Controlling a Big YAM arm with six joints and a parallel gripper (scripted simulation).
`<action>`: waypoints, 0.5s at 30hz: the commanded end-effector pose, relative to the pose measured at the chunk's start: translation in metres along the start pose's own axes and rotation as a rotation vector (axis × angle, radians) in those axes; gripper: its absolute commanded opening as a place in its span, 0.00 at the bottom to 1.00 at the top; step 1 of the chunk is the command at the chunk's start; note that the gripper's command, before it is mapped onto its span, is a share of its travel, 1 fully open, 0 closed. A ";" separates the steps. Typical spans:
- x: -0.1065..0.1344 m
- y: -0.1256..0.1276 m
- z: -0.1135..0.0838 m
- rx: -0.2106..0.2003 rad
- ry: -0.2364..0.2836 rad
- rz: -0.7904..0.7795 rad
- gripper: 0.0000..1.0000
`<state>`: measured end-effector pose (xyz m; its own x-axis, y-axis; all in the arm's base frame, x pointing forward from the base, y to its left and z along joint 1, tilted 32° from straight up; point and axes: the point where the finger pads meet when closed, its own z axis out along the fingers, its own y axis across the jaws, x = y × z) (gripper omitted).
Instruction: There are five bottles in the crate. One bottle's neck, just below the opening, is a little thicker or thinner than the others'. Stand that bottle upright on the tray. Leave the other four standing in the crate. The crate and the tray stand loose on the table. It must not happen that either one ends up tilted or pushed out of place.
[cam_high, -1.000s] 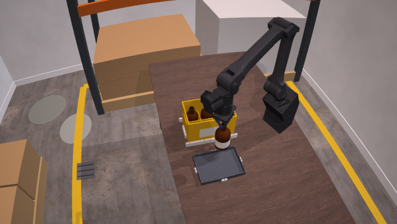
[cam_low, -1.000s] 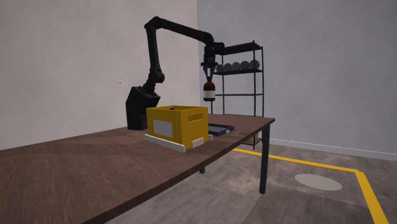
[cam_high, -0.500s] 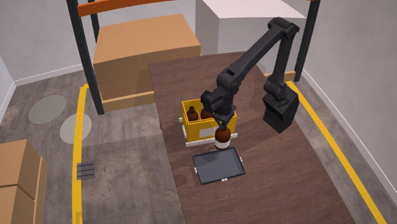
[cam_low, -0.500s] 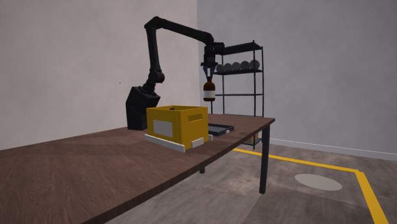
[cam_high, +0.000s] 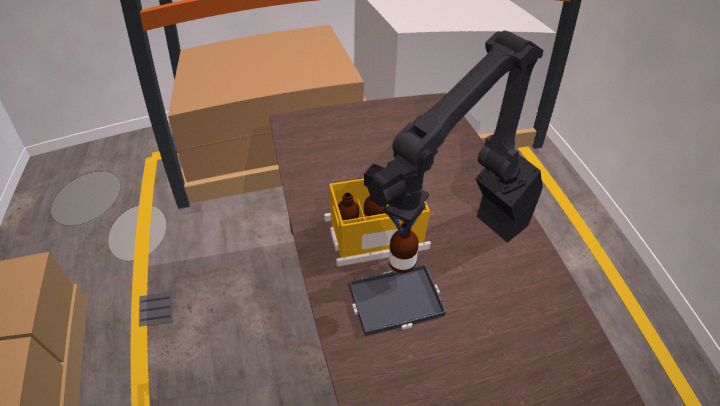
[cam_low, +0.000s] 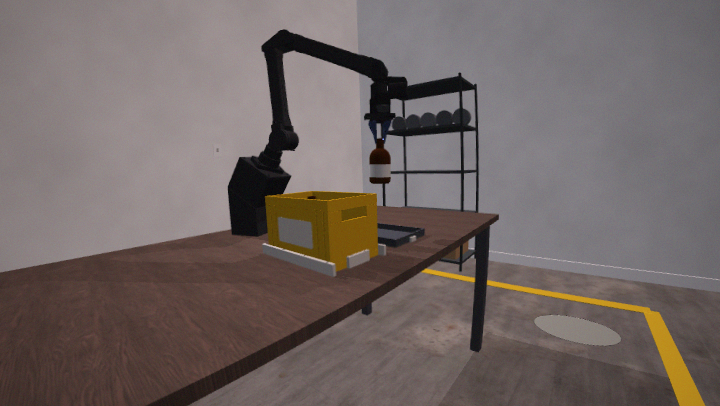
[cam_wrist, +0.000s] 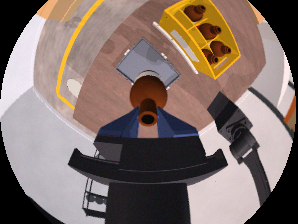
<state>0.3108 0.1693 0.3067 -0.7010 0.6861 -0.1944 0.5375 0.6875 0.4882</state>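
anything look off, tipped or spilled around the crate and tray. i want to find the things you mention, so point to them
Nothing stands out. The yellow crate (cam_high: 347, 242) (cam_low: 351, 234) (cam_wrist: 220, 70) and the dark tray (cam_high: 398, 305) (cam_low: 400, 236) (cam_wrist: 142, 59) sit level on the table, no spill shows, and the bottle (cam_high: 403, 247) (cam_low: 380, 161) (cam_wrist: 148, 92) hangs upright from the end effector (cam_high: 404, 227) (cam_low: 379, 138) (cam_wrist: 148, 110).
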 end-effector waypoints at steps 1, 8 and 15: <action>-0.001 0.013 -0.020 -0.062 -0.020 0.001 0.00; 0.002 0.008 -0.014 -0.050 -0.015 0.001 0.00; 0.003 0.007 -0.013 -0.050 -0.014 -0.001 0.00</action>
<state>0.3104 0.1708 0.3049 -0.7008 0.6862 -0.1949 0.5373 0.6875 0.4885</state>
